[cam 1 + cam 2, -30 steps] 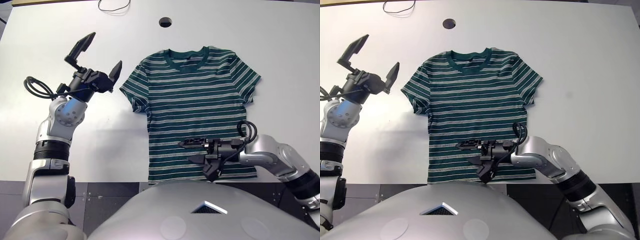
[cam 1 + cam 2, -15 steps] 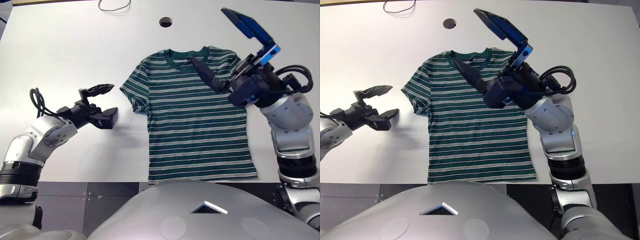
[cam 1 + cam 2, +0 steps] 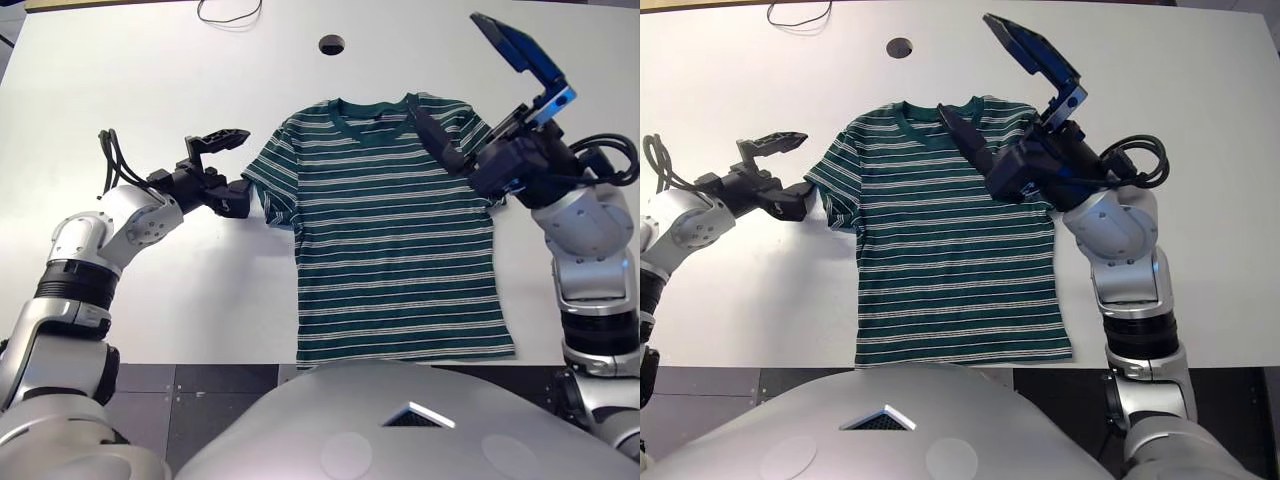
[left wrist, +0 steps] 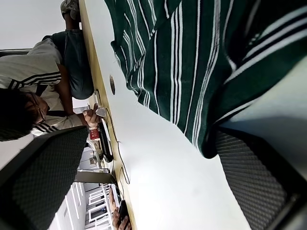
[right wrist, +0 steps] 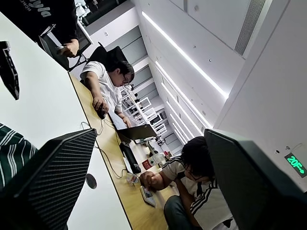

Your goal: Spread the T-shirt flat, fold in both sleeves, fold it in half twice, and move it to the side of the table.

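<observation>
A dark green T-shirt (image 3: 390, 220) with white stripes lies spread flat on the white table (image 3: 120, 80), collar toward the far edge. Both short sleeves stick out sideways. My left gripper (image 3: 235, 170) is open and low over the table, right beside the hem of the left sleeve (image 3: 268, 198). In the left wrist view that sleeve's hem (image 4: 206, 100) lies just ahead of the open fingers (image 4: 45, 175). My right gripper (image 3: 475, 90) hangs open wide in the air above the shirt's right shoulder, holding nothing, and its fingers (image 5: 53, 177) frame the room behind.
A round hole (image 3: 331, 44) is in the table beyond the collar. A black cable (image 3: 228, 12) loops at the far edge. Bare table lies on both sides of the shirt, wider on the left. The shirt's bottom hem (image 3: 405, 350) is near the front edge.
My left gripper has come down beside the left sleeve. My right arm swung up from the bottom hem and has now drifted slightly right above the right shoulder.
</observation>
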You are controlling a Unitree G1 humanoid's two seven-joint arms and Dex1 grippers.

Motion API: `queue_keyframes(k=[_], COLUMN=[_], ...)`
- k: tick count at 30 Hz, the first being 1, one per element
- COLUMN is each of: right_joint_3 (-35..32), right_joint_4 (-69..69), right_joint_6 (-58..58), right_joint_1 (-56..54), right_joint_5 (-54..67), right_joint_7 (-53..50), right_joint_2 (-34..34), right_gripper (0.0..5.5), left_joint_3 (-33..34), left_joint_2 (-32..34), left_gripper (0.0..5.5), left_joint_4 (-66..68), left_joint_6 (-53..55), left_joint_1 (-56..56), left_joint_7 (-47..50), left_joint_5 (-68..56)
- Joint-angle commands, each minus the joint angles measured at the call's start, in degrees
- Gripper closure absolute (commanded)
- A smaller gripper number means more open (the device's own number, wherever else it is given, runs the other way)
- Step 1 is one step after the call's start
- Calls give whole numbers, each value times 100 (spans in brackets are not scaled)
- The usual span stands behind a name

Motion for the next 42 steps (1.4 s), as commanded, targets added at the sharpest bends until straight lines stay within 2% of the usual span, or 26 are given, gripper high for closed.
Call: queue_keyframes(k=[1, 3, 5, 22, 23, 29, 31, 36, 42], right_joint_3=[-80, -91, -100, -127, -138, -137, -123, -90, -126], right_joint_4=[102, 133, 170, 178, 181, 215, 222, 299, 430], right_joint_6=[-65, -73, -76, -135, -144, -165, -170, -212, -254], right_joint_1=[-8, -19, -18, 216, 234, 290, 304, 299, 330], right_joint_5=[40, 43, 35, 33, 35, 18, 20, 13, 14], right_joint_7=[-14, -16, -28, -85, -88, -93, -81, -65, -76], right_joint_2=[-45, -48, -42, -46, -50, -37, -37, -37, -67], right_gripper=[135, 135, 135, 135, 135, 135, 135, 135, 135], left_joint_3=[-401, -470, -512, -961, -968, -756, -611, -393, -115], left_joint_2=[-135, -112, -64, -386, -383, -281, -224, -279, -638], left_gripper=[73, 73, 101, 405, 433, 522, 538, 538, 538], left_joint_4=[302, 274, 234, 790, 790, 578, 326, -366, -932], left_joint_6=[-43, -46, -27, 427, 429, 558, 649, 803, 1076], left_joint_1=[47, 53, 75, -294, -293, -13, 203, 659, 537], left_joint_7=[49, 101, 153, 571, 572, 728, 781, 866, 1458], left_joint_5=[340, 332, 332, 541, 526, 312, 195, 25, 97])
